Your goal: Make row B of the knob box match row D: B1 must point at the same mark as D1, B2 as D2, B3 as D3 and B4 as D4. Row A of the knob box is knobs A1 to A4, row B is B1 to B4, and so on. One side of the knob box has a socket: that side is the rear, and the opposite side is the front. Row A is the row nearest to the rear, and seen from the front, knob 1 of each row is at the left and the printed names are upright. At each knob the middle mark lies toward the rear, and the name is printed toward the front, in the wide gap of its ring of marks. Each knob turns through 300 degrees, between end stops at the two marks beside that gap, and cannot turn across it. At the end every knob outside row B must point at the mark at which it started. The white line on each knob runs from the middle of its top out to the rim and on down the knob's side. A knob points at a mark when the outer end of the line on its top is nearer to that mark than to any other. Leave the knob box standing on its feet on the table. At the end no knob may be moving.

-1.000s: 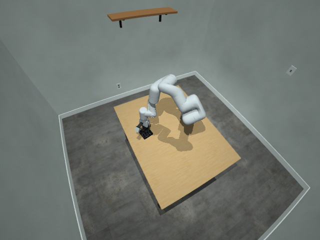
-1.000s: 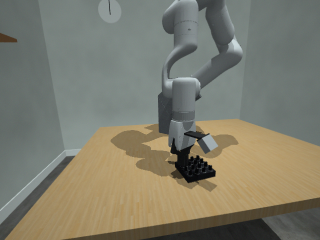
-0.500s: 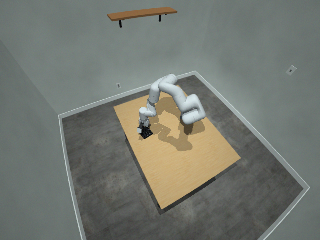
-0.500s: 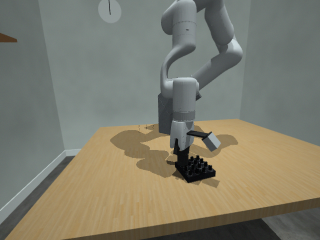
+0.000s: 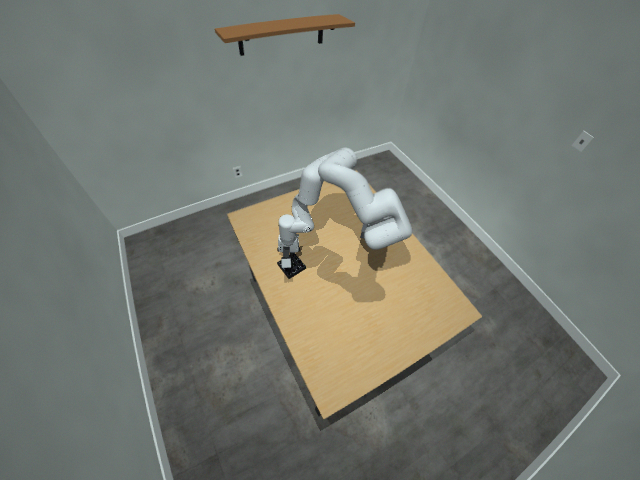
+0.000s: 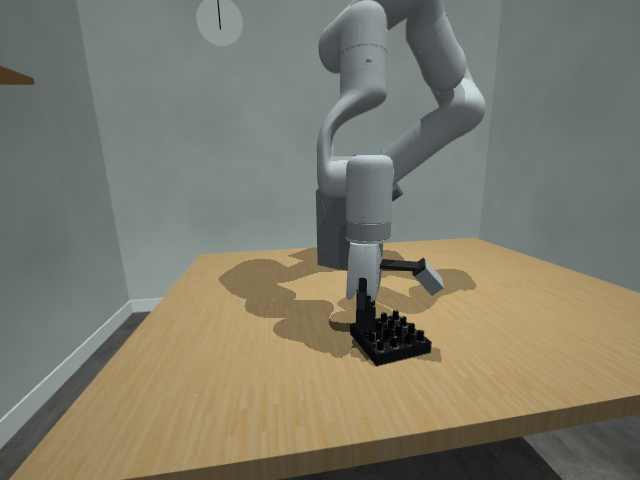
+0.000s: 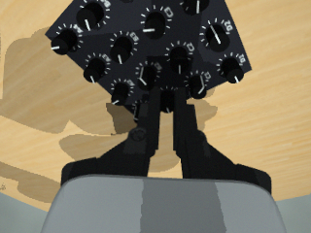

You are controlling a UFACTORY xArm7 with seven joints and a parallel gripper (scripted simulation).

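The black knob box (image 5: 296, 269) (image 6: 400, 353) stands on its feet on the wooden table (image 5: 361, 320) (image 6: 206, 361), near one long edge. Its top carries rows of black knobs with white lines. My gripper (image 5: 285, 256) (image 6: 366, 320) (image 7: 167, 100) reaches straight down onto the box and is shut on one knob (image 7: 167, 99) in the edge row nearest the wrist camera. The fingers hide that knob's line and name. In the wrist view the box sits turned like a diamond, and the other knobs show lines at various angles.
The arm's base (image 6: 330, 232) stands on the table behind the box. The wrist camera block (image 6: 430, 281) juts out beside the gripper, above the box. A table edge (image 5: 258, 289) runs close by the box. A wooden shelf (image 5: 284, 26) hangs high on the wall.
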